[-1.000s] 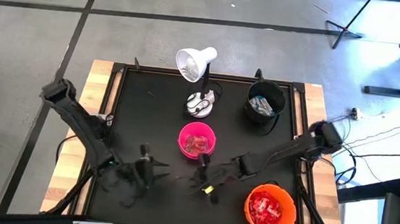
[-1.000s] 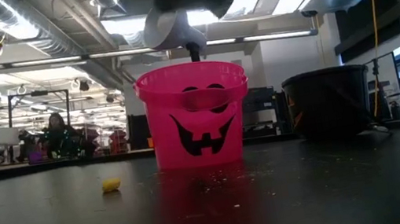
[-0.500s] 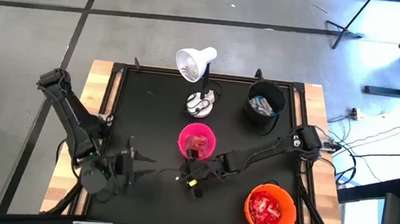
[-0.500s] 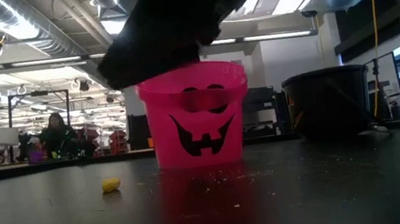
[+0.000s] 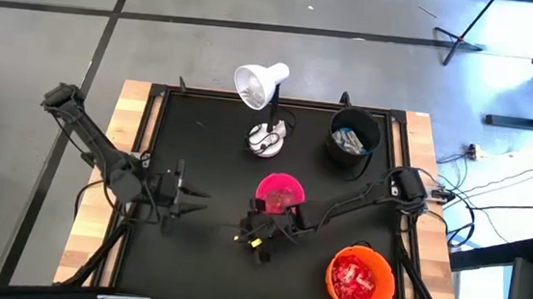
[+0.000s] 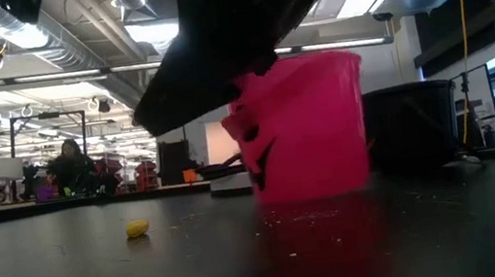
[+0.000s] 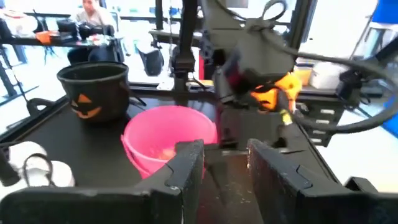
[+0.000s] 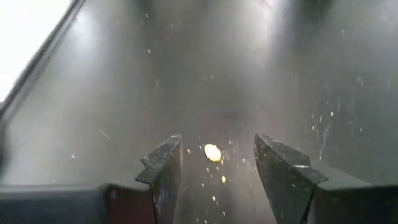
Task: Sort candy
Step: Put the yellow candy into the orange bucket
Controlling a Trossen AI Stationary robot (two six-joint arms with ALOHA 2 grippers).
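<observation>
Right hand spread open, empty, above yellow candy

My black table carries a pink bucket, black bucket, orange bowl, white lamp and yellow candy.

No text, label or number can be read anywhere.

This is a robotics lab or open workshop hall. Bare ducts and strip lights run under the ceiling, and a person sits at cluttered benches far behind. The black table stands on a grey concrete floor, with loose cables beside it.
</observation>
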